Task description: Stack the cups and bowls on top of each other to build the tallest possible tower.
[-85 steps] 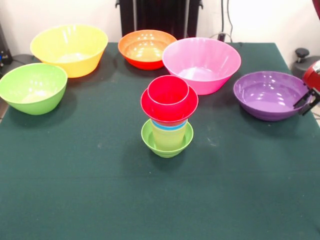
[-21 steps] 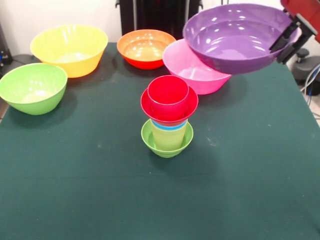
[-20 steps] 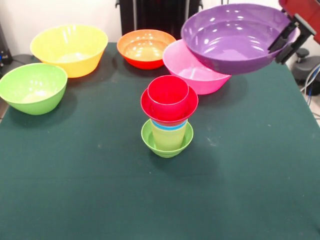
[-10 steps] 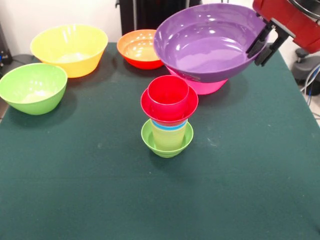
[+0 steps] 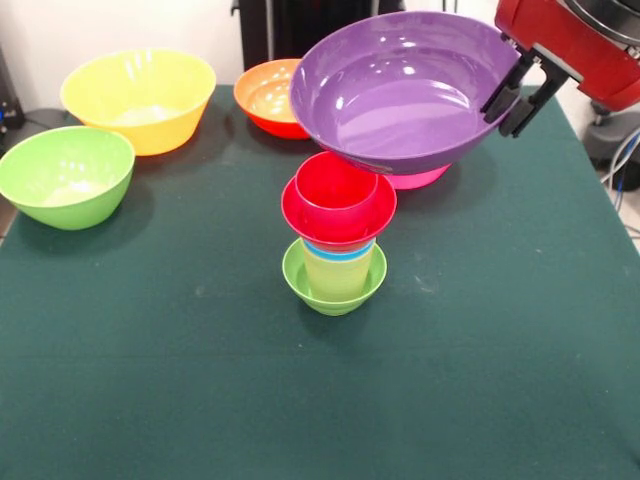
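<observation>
My gripper (image 5: 515,92) is shut on the right rim of the wide purple bowl (image 5: 400,90) and holds it in the air, tilted, above and just right of the tower (image 5: 337,240). The tower stands mid-table: small lime-green bowl (image 5: 300,285) as base, pale yellow cup (image 5: 338,272), blue cup edge (image 5: 340,253), small red bowl (image 5: 305,215), red cup (image 5: 335,185) on top. The purple bowl's lower edge overlaps the red cup's far rim in this view. It hides most of the pink bowl (image 5: 420,180).
A large yellow bowl (image 5: 138,98) and a large green bowl (image 5: 65,175) stand at the left. An orange bowl (image 5: 262,98) stands at the back, partly behind the purple bowl. Green cloth covers the table (image 5: 320,400).
My gripper lifted the purple bowl off the table at the right and has carried it left to beside the tower's top.
</observation>
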